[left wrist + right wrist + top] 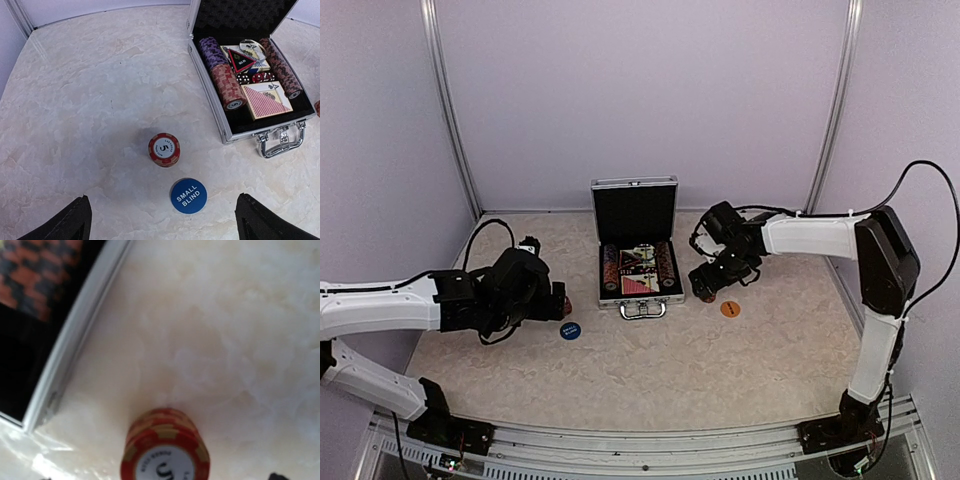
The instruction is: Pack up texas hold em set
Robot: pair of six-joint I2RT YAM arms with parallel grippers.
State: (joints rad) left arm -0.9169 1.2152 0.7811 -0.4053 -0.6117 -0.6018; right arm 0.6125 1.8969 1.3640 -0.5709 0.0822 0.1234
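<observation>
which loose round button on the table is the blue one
The small blind button, left of the case; the orange button lies right of it.

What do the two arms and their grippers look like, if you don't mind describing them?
Both the left arm and the right arm have smooth white tubular links joined by bulky black joint housings. Thin black cables loop loosely beside each. The left gripper and right gripper are all black; the left's fingers look matte and wedge-shaped. No markings are legible.
</observation>
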